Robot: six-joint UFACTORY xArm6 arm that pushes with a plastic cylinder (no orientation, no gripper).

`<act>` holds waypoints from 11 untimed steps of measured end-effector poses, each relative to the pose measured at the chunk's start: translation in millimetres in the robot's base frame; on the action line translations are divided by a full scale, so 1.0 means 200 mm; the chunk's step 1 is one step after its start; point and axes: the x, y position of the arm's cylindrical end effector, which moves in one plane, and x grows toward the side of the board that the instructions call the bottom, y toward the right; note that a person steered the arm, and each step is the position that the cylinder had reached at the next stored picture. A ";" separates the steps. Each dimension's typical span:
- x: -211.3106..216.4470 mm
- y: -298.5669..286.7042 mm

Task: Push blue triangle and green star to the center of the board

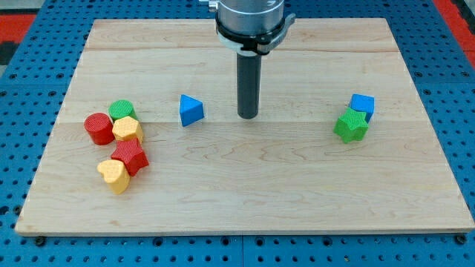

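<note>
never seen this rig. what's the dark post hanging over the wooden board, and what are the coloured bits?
The post is the robot arm's end effector: a straight dark rod with no grasping parts. My tip slides on the pale wooden board and pushes blocks; it holds nothing. There is one camera view, looking down at the board from its near edge.

My tip sits near the board's middle, touching no block. The blue triangle block is just to its left in the view. At the view's right, the green star block touches a blue cube block. At the view's left is a cluster: red cylinder, green cylinder, a yellow hexagon, a yellow heart, and red star.
</note>
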 end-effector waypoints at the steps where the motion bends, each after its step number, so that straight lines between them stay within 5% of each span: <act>1: 0.25 -0.01; 2: 0.23 -0.48; 4: -0.01 -0.54; 5: -0.02 -0.15; 6: 0.29 -0.04; 7: 0.45 0.70; 8: 0.30 0.98; 10: 0.20 0.33; 11: 0.00 0.26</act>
